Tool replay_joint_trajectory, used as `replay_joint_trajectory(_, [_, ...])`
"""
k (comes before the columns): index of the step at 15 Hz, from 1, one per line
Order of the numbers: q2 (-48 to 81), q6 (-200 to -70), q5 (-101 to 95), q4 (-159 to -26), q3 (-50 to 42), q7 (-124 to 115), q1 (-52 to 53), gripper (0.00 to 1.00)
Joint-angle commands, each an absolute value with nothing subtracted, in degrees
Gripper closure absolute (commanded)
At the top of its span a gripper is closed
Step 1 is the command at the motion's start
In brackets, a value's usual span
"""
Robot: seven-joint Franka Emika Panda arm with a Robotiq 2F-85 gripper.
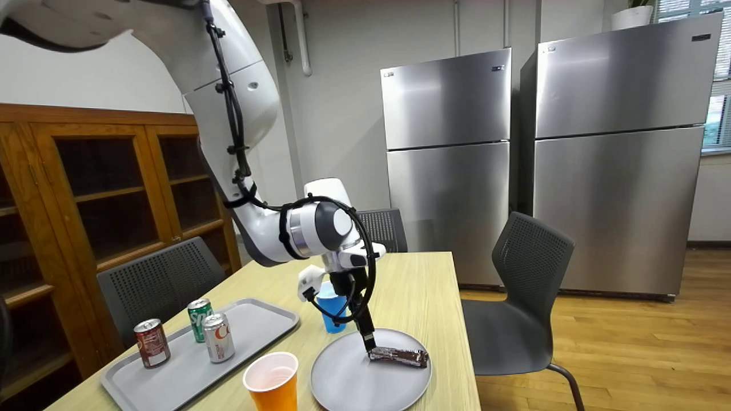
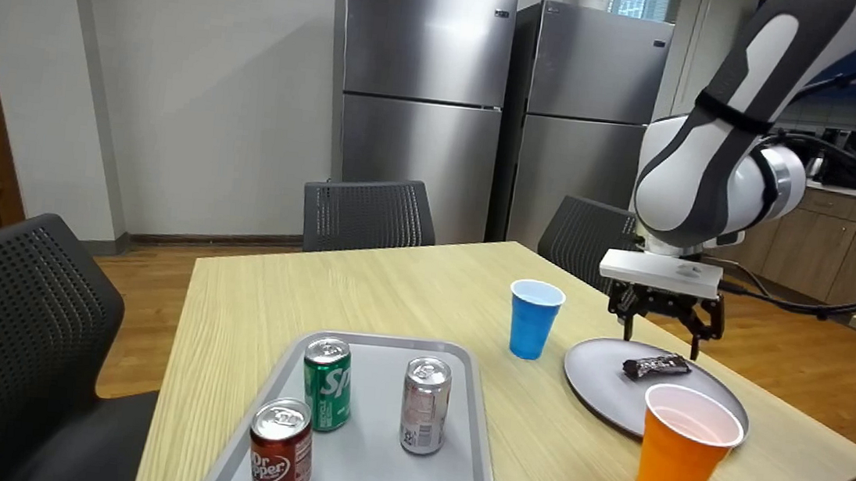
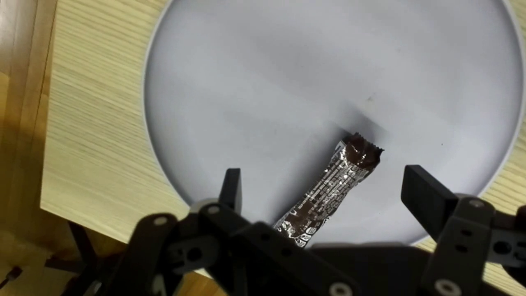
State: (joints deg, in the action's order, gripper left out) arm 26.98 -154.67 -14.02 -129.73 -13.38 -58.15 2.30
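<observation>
Fingers (image 3: 427,201) parted and empty, my gripper (image 2: 661,345) hangs over a wrapped bar (image 3: 328,189) on the gray plate (image 3: 246,102); I judge it light, slick-wrapped, crushable, best pinched gently mid-length.

We're in a kitchen, break-room type: two steel fridges (image 1: 448,171), wood-front base cabinets (image 2: 815,254), tiled wall (image 2: 807,116), chairs (image 1: 528,279) around a tabletop (image 2: 407,293).
</observation>
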Motion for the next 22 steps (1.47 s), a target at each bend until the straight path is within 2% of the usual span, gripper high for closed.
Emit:
replay_joint_trajectory(1, [32.4, -154.1, -10.3, -124.0, -14.9, -59.4, 3.9, 0.00])
replay_joint_trajectory(10, [41.3, -152.6, -4.0, -115.1, -16.8, -59.3, 4.6, 0.00])
replay_joint_trajectory(19, [44.2, -152.0, -1.4, -112.8, -17.4, -58.9, 5.0, 0.00])
replay_joint_trajectory(20, [44.3, -152.1, -1.1, -112.8, -17.3, -58.8, 5.0, 0.25])
replay_joint_trajectory(21, [44.3, -152.1, -1.0, -112.7, -17.4, -58.8, 5.0, 0.26])
replay_joint_trajectory(22, [44.3, -152.1, -0.8, -112.8, -17.4, -58.8, 5.1, 0.34])
